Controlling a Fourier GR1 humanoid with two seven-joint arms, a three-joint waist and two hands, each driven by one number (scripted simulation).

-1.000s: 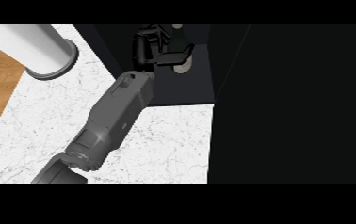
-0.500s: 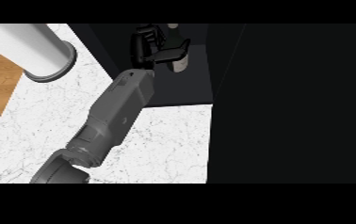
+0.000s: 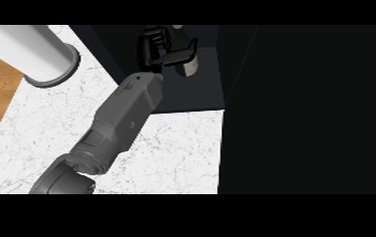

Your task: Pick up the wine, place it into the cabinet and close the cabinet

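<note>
My left hand (image 3: pixel 155 49) reaches into the dark open cabinet (image 3: pixel 198 94), its grey forearm coming up from the lower left. The wine bottle (image 3: pixel 190 67) shows as a pale grey shape just right of the hand, inside the cabinet. The thumb lies across the front of the bottle and the fingers curl at its left side. Most of the bottle is hidden by the hand and the shadow. My right hand shows nowhere.
A tall black cabinet door or side panel (image 3: pixel 301 111) fills the right half of the view. A white cylinder with a grey base (image 3: pixel 40 57) stands at the upper left on the white marble counter (image 3: pixel 176 151). Wooden floor (image 3: pixel 7 84) shows at the left edge.
The hand and the bottle have edged slightly deeper into the cabinet. The forearm has hardly shifted.
</note>
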